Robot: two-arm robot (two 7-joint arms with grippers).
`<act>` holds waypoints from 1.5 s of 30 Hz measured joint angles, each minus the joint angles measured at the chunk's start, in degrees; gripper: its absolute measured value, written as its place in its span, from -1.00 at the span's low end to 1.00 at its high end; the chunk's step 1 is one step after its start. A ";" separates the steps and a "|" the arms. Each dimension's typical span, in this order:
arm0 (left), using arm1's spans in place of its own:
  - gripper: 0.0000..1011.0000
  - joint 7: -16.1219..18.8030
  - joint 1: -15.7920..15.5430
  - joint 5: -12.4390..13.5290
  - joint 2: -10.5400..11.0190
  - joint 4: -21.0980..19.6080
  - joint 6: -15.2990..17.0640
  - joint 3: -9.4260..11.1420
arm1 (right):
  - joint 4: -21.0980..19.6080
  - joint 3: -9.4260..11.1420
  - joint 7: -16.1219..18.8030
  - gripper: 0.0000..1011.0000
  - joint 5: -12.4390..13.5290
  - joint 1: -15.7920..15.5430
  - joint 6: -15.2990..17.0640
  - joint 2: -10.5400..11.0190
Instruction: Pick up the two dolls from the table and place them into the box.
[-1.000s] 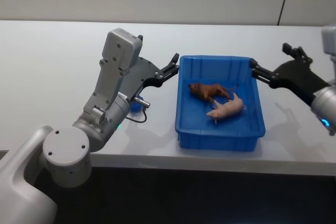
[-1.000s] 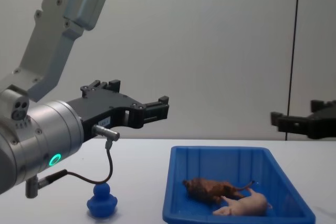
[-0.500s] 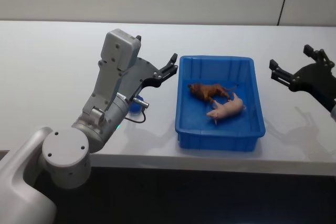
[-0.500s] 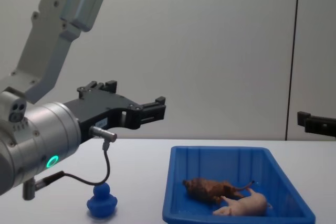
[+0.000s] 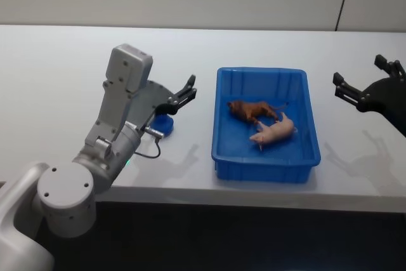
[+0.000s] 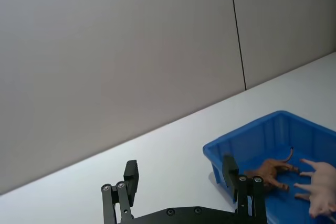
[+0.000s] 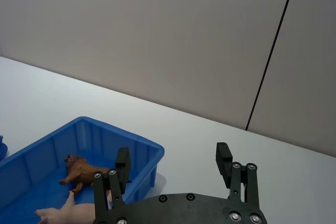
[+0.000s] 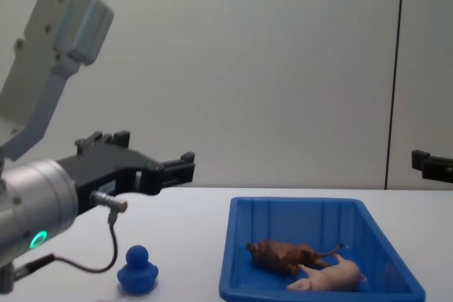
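1. Two dolls are inside the box (image 5: 263,171). The brown doll (image 5: 252,110) sits mid-floor. The pig (image 5: 274,131) is just beside it, nearer the front wall, and the two look like they touch.
2. Brown doll: the long axis runs across the box, with the head toward the left wall and the thin tail toward the right wall.
3. Pig: it lies on its side with the long axis diagonal, from the front-left toward the right wall. I can't tell which end is the snout.
4. The left gripper (image 5: 188,89) hovers off the box's left wall, above the bench (image 5: 63,61). Its jaws are spread with nothing between them.
5. The right gripper (image 5: 356,70) is well off the box's right wall. Its jaws are also apart and empty.
6. Both arms sit outside the rim with nothing in hand. That fits a finished drop, but the blue duck is still on the bench, so I judge the job not finished.
7. The blue duck (image 8: 136,270) stands upright on the bench left of the box, under the left gripper. It's the only doll left outside.
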 joint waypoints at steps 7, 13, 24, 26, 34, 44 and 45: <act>0.98 -1.59 0.44 -2.68 0.44 2.38 0.88 -0.63 | -0.04 0.13 -0.04 0.98 0.14 -0.17 -0.24 0.17; 0.98 -4.36 0.05 -4.29 0.45 5.03 1.46 -1.10 | -0.08 0.20 -0.08 0.98 0.18 -0.25 -0.35 0.26; 0.98 -9.80 -2.17 -5.68 -0.31 11.82 2.23 -1.87 | -0.11 0.27 -0.10 0.98 0.26 -0.33 -0.44 0.32; 0.98 -10.75 -2.76 -5.68 -0.53 13.35 2.25 -2.00 | -0.11 0.28 -0.10 0.98 0.26 -0.34 -0.45 0.33; 0.98 -13.98 -5.37 -4.99 -1.73 19.63 1.87 -2.33 | -0.11 0.29 -0.10 0.98 0.26 -0.38 -0.50 0.37; 0.98 -16.94 -8.66 -3.54 -3.35 26.90 0.60 -2.46 | -0.11 0.29 -0.09 0.98 0.25 -0.39 -0.51 0.38; 0.98 -17.18 -8.89 -3.40 -3.46 27.38 0.49 -2.46 | -0.11 0.29 -0.09 0.98 0.25 -0.39 -0.51 0.38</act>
